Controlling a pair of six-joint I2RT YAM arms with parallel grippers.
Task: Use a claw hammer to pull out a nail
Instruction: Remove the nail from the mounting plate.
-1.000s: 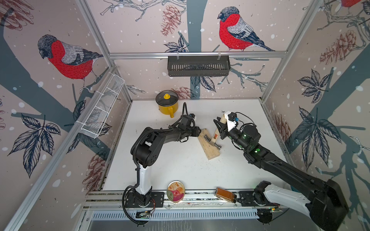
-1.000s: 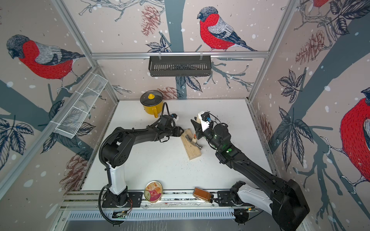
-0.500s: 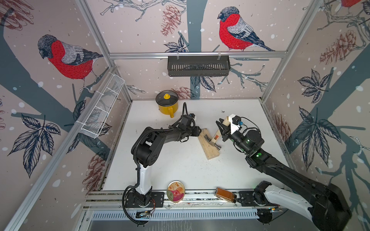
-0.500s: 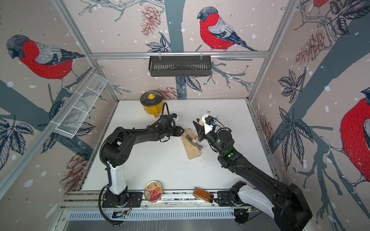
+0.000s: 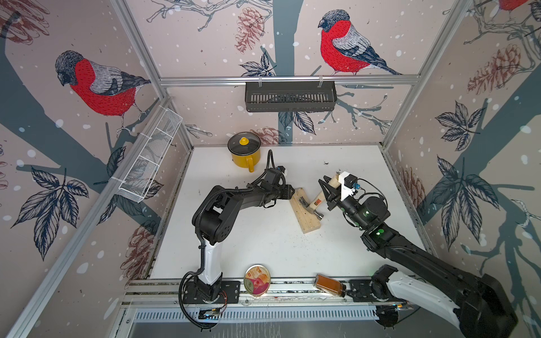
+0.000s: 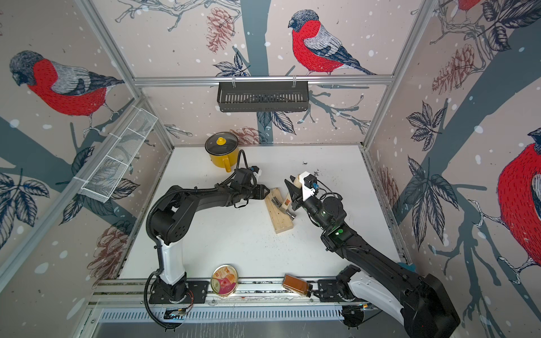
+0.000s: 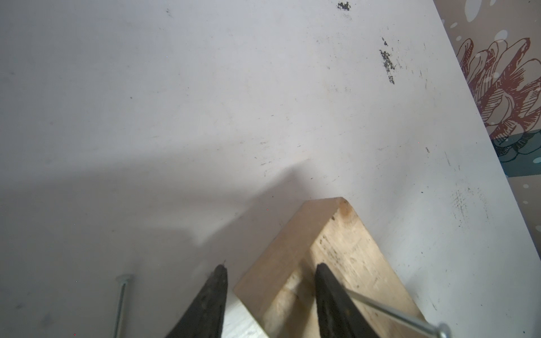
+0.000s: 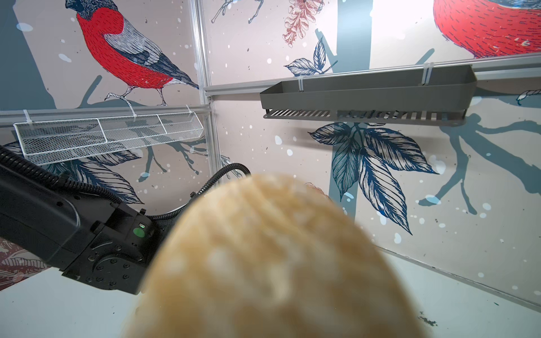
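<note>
- Presently, right gripper [image 5: 327,193]: clamped on the claw hammer [image 5: 317,202] by its pale handle; the steel head rests on the wooden block [image 5: 306,218], mid-table.
- Left gripper [image 7: 270,269]: jaws apart, astride one corner of the wooden block; actual pinch cannot be told.
- Nail [image 7: 395,313]: slanting over the block's top.
- Second nail [image 7: 120,301]: loose on the table [image 7: 205,117].
</note>
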